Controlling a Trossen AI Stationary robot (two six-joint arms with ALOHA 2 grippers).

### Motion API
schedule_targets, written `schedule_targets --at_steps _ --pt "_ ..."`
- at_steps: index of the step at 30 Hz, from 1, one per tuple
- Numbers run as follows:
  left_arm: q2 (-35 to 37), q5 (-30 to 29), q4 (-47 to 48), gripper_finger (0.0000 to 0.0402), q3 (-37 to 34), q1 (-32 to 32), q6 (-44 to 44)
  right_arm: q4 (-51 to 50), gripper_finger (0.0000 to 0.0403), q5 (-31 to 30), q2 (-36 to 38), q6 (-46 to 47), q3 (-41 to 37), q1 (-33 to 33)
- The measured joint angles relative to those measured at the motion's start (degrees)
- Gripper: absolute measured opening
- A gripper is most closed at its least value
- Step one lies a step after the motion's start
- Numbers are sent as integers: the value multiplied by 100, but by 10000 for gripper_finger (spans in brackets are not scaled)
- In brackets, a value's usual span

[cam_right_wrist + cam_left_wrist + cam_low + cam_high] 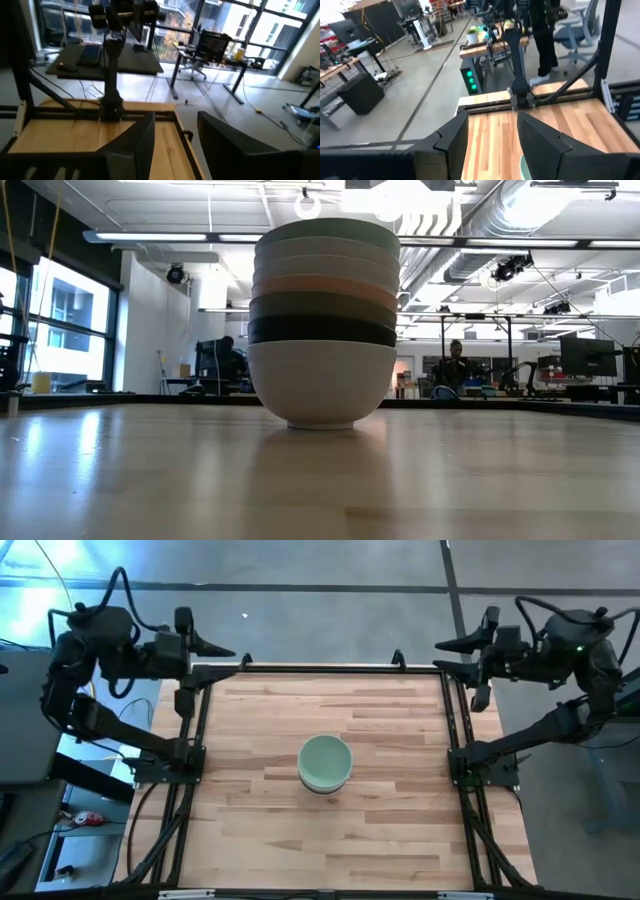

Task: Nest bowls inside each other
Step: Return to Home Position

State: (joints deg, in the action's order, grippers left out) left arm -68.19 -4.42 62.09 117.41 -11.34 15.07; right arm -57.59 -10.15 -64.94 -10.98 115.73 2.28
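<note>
All the bowls stand nested in one stack [325, 763] at the middle of the table. In the low view the stack [322, 320] shows a white bowl at the bottom resting by its foot on the wood, then black, olive-grey, peach-orange, two white rims and a pale green bowl on top. From above only the pale green bowl shows. My left gripper [222, 652] hovers open over the table's far left corner. My right gripper [452, 652] hovers open over the far right corner. Both are far from the stack.
The wooden table [260, 830] is framed by black rails [190, 740] along its left and right sides. Beyond the far edge the low view shows desks, monitors and seated people [455, 365] in the room.
</note>
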Motion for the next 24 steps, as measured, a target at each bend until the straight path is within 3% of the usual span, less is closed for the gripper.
schedule_targets --at_steps 8,13,24 --pt "1554 532 -1839 156 -2504 -485 -397 -114 140 -339 532 184 -674 -2" --pt "2562 527 -2840 156 -3947 -668 -651 494 140 -338 1087 216 -1534 -2" --pt "3878 -23 -3915 156 -5982 -832 -1059 2178 139 -849 2462 500 -4184 -2"
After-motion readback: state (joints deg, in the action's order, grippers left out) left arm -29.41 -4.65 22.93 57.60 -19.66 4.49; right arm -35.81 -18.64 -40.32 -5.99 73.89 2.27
